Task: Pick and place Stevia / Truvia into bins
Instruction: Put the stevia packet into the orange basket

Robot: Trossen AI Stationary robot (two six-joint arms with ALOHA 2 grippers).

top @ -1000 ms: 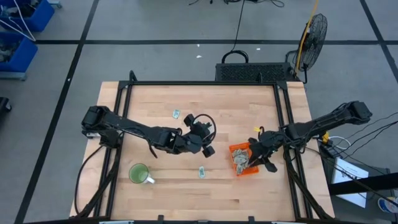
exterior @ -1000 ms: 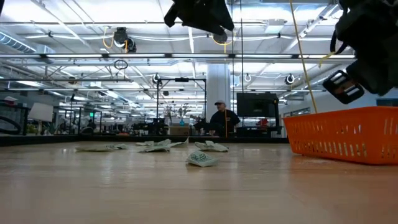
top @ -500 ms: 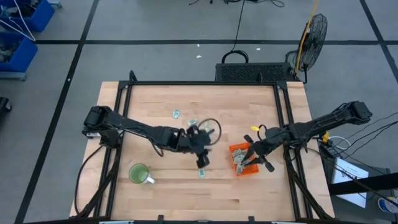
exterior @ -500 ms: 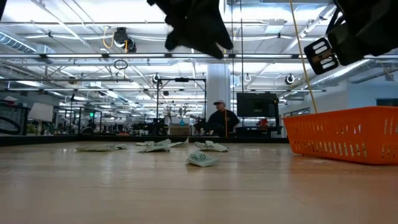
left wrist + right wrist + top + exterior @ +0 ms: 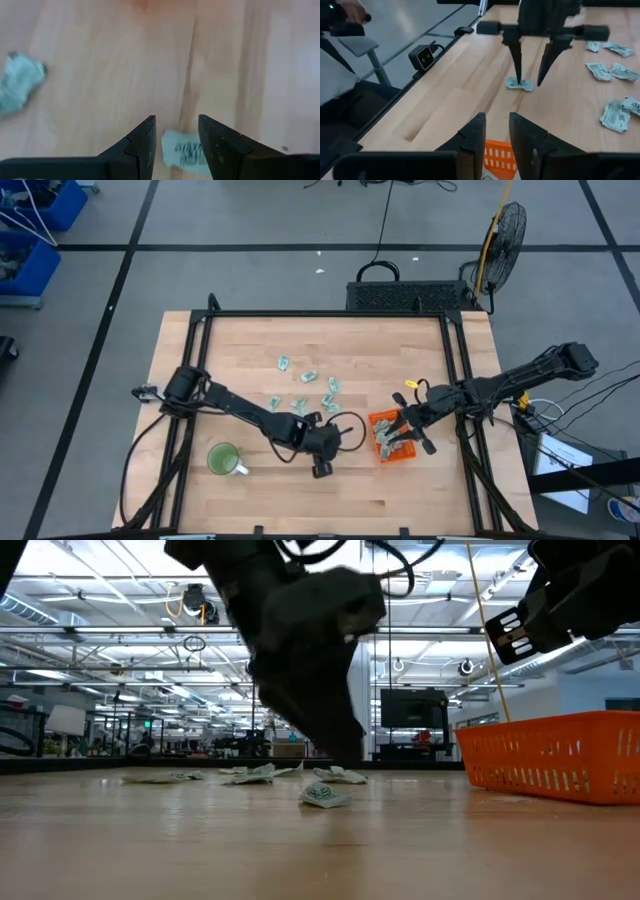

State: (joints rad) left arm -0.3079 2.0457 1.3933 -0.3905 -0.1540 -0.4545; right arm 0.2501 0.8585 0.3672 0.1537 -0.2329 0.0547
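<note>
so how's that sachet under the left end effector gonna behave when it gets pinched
The sachet lies flat on the table between the open left end effector's fingers, so it probably gives little edge to catch and may slide. Its neighbours look crumpled, so it is likely thin paper, floppy and very light. It should bend, not break.

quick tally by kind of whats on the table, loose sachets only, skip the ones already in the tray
loose sachets: about 9, one of them lying between the open fingers of the left gripper
orange tray: 1
green mug: 1
total: about 11
</note>
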